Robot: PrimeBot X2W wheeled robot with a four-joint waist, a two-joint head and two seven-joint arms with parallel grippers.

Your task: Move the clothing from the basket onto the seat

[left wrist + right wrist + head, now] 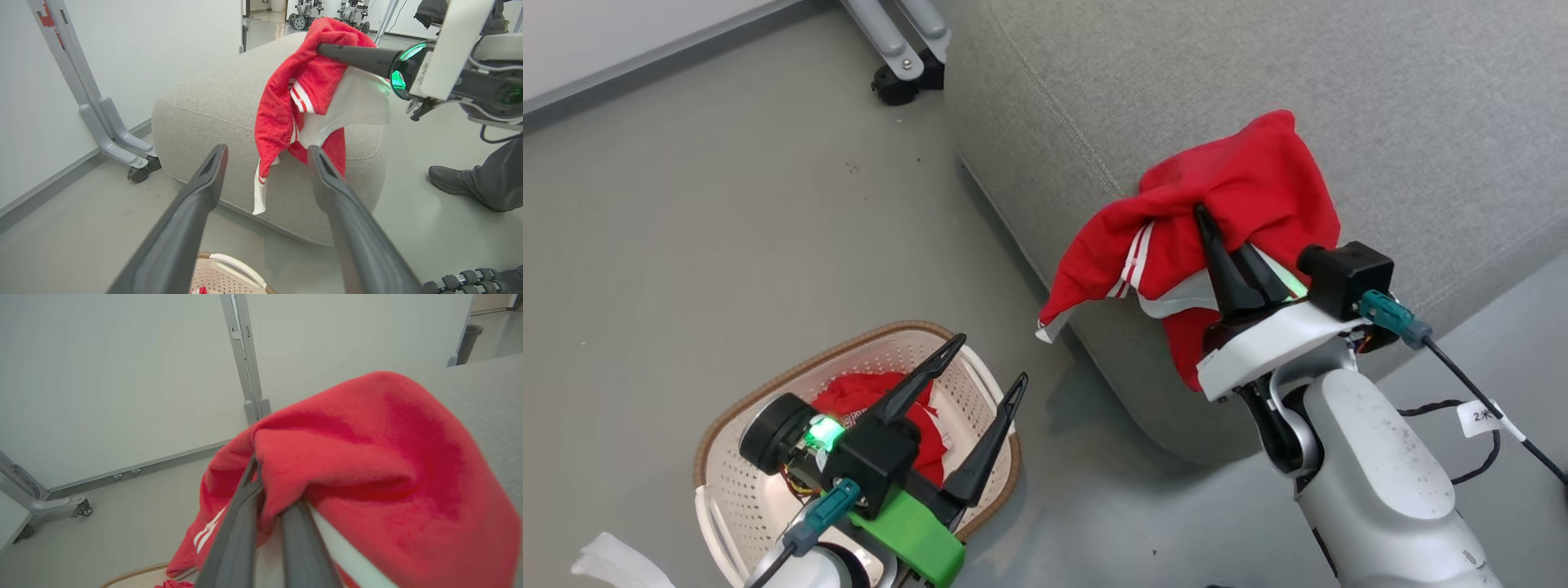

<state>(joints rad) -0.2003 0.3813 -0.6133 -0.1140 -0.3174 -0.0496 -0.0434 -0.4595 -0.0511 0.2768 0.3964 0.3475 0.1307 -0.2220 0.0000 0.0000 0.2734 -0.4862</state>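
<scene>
Jaws, left gripper (990,357): spread wide, empty, above the basket (739,498), which I see on the floor beside the seat (1380,98); one red garment (866,392) inside. Jaws, right gripper (1205,216): pinched shut on the red striped garment (1258,180), which hangs at the seat's near corner.

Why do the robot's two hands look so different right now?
The left gripper is wide open and empty; the right gripper is pinched shut on a striped red garment. The left gripper hangs above the basket, where more red clothing lies; the right gripper holds its cloth up over the edge of the grey seat. Both have two long dark fingers.
</scene>
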